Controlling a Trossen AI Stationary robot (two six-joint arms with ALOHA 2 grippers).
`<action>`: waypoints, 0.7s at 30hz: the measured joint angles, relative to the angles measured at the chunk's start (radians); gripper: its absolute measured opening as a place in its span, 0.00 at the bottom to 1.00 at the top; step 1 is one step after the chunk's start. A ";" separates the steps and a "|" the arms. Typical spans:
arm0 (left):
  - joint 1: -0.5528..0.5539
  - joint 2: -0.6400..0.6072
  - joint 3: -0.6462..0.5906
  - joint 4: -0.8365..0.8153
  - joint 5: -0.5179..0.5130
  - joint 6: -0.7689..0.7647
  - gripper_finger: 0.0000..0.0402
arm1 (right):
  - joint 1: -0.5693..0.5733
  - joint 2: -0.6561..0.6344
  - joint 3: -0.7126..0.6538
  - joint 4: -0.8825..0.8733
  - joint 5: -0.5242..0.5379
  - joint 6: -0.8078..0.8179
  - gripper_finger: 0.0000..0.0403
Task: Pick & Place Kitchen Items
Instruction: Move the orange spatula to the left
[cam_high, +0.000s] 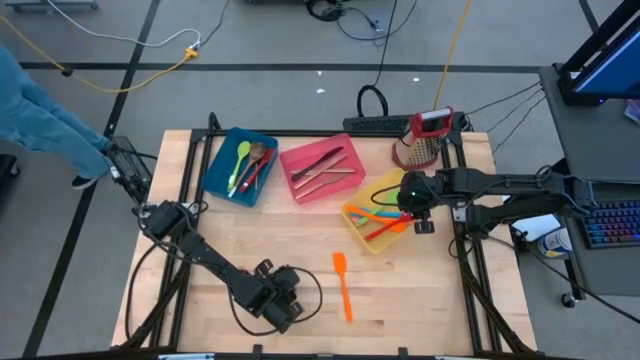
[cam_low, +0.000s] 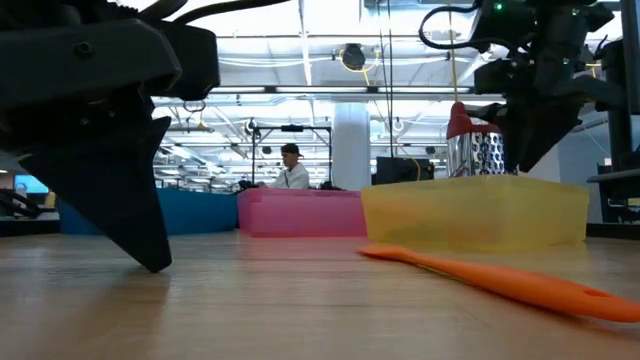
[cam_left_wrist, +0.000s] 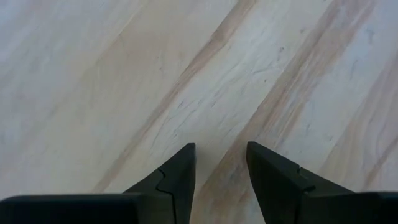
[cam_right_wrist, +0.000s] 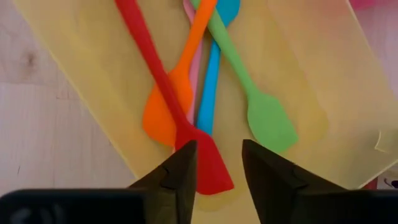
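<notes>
A wooden counter (cam_high: 400, 290) was seen from above, with three plastic bins in a row toward its far side. The blue bin (cam_high: 218, 168) held a green spoon (cam_high: 241, 160) and several other utensils too small to tell apart. The pink bin (cam_high: 296, 186) beside it held dark and copper-coloured cutlery (cam_high: 322, 168). The yellow bin (cam_high: 352, 226) sat nearest the right arm, with a red-topped metal grater (cam_high: 424, 138) standing just behind it.

The right gripper (cam_right_wrist: 216, 163) hovered over the yellow bin with its fingers spread and nothing between them. Directly below it, in the bin, lay a red spatula (cam_right_wrist: 163, 82), crossing an orange spatula (cam_right_wrist: 177, 84), a pink one mostly hidden, a blue one (cam_right_wrist: 211, 73) and a green spatula (cam_right_wrist: 252, 92).

One orange spatula (cam_high: 343, 286) lay alone on the bare counter, near the front and apart from the bins.

The left gripper (cam_left_wrist: 219, 180) was low over the bare wood near the counter's front left, its fingers spread and empty.

A person (cam_low: 290, 172) showed in the room far behind the counter, and a blue trouser leg at the upper left edge of the overhead view.
</notes>
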 joint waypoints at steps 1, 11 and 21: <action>0.003 0.000 0.000 0.006 0.000 0.030 0.37 | 0.000 0.000 0.000 0.011 0.000 0.000 0.32; 0.095 0.000 0.000 0.124 -0.014 0.486 0.37 | 0.050 0.000 0.000 0.421 -0.037 0.122 0.32; 0.204 0.000 0.000 0.262 -0.010 1.013 0.37 | 0.237 0.000 0.000 0.558 -0.034 0.344 0.32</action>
